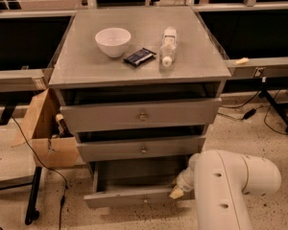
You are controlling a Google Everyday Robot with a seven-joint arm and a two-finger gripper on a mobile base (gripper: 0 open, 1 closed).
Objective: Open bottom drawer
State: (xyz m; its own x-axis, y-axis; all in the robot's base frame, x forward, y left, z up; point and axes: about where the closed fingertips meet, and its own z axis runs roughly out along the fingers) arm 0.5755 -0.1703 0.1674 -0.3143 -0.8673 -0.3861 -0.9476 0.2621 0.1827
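Note:
The bottom drawer (pixel 129 197) is the lowest of three grey drawers in the cabinet. It stands pulled out toward me, its inside showing, with a small knob (pixel 144 200) at the centre of its front. My white arm (pixel 230 186) comes in from the lower right. My gripper (pixel 177 191) is at the right end of the bottom drawer's front, right by its top edge. Only a pale tip of it shows past the arm. The mid drawer (pixel 143 149) and the top drawer (pixel 141 115) sit above, slightly out.
On the cabinet top lie a white bowl (pixel 113 41), a dark packet (pixel 139 56) and a clear bottle (pixel 168 45) on its side. An open cardboard box (pixel 43 128) stands at the left. Cables (pixel 38 157) run on the floor. Table legs stand at both sides.

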